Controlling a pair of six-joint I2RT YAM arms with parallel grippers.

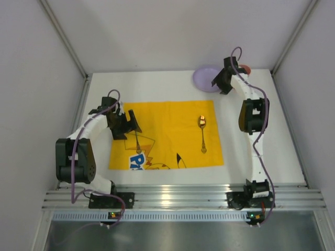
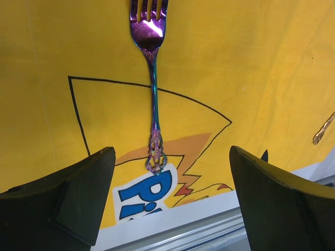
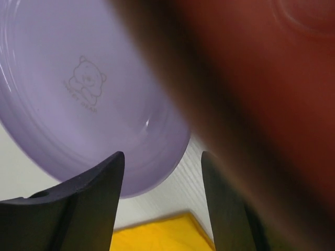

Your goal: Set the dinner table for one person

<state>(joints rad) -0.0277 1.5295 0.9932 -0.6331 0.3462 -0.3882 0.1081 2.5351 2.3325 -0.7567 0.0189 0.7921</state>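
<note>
Across the white tabletop [image 1: 157,86], which fills the space in front of both arms, a yellow placemat [image 1: 167,136] lies toward the near edge. On the mat a fork [image 2: 153,94] rests along the left side and a spoon [image 1: 202,133] along the right, with bare cloth between them. Off the mat, toward the far right corner, sits a purple plate [image 1: 205,79], with a red dish [image 1: 245,68] just beside it, too blurred to name further. The left jaws hang wide apart above the fork's head end, holding nothing. The right jaws are apart too, down at the plate's near rim; whether they touch it I cannot tell. By my reading the cutlery is laid and the plate is the step in hand. The next move calls for a firm pinch on that thin rim, then a level carry to the gap between fork and spoon
</note>
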